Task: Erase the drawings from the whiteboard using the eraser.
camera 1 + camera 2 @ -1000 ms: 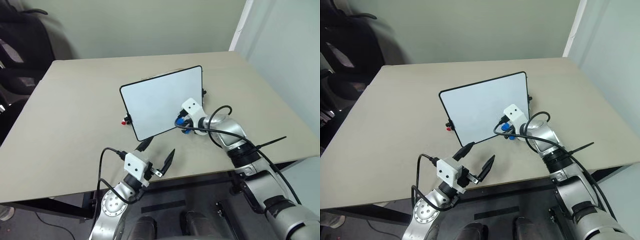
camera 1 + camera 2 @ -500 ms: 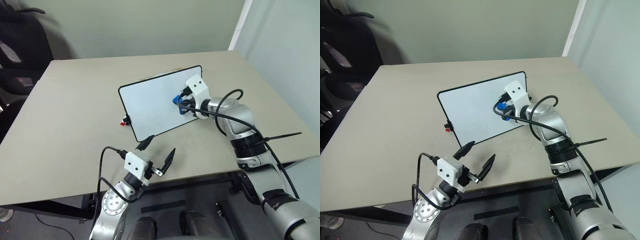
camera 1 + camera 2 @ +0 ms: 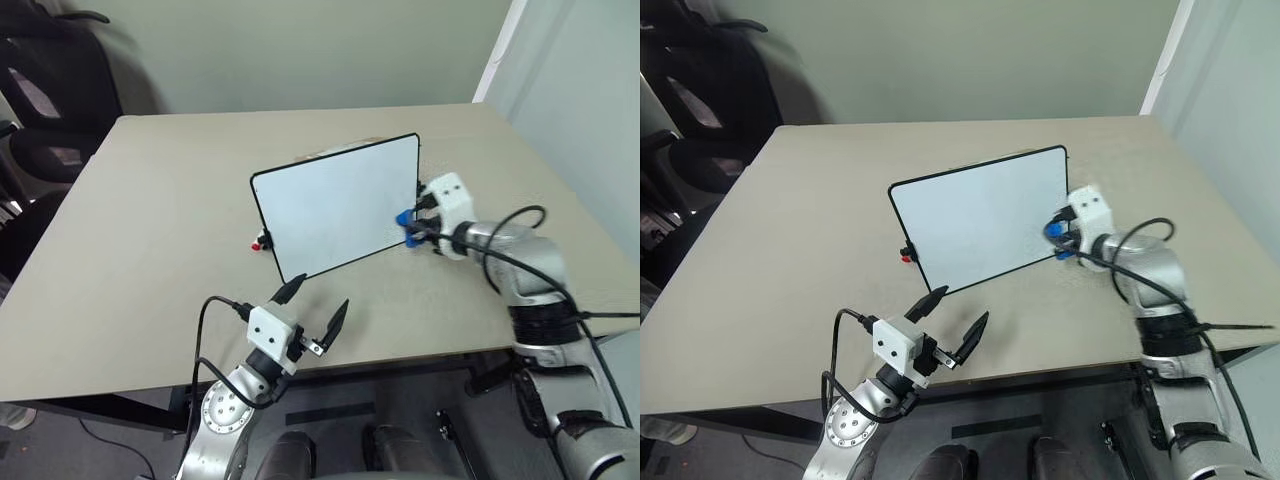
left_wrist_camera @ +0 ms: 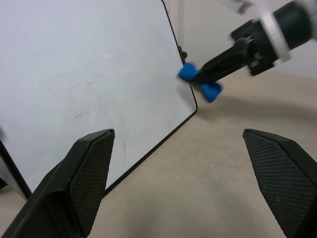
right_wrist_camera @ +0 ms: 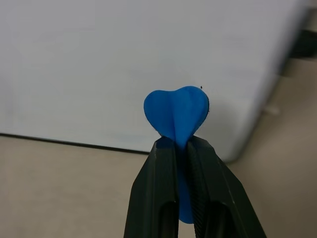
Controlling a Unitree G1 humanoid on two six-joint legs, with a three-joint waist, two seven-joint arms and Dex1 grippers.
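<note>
Inspector: State the right jaws first.

Assessor: The right gripper has its jaws pressed tight on the eraser, which is squeezed so that its blue end bulges past the fingertips. In the head views the eraser sits at the board's 3 o'clock edge, near the lower right corner, at or just off the frame; contact with the surface cannot be confirmed.

Inspector: And the left?

Assessor: The left gripper hangs above the counter's near edge, at 6 o'clock from the board, jaws spread wide and holding nothing. It is close to the board.

Inspector: Condition of the whiteboard?

Assessor: The whiteboard stands on the counter, turned at an angle. Its white face reads clean in both head views. In the left wrist view the whiteboard shows only faint grey smudges; no red drawings can be made out. A small red clip sits at its 9 o'clock edge.

Inspector: Progress, then?

Assessor: Judged from the surface, the erasing looks essentially done. What may remain is a check for faint residue, then setting the eraser down. Marks too small to resolve cannot be ruled out.
</note>
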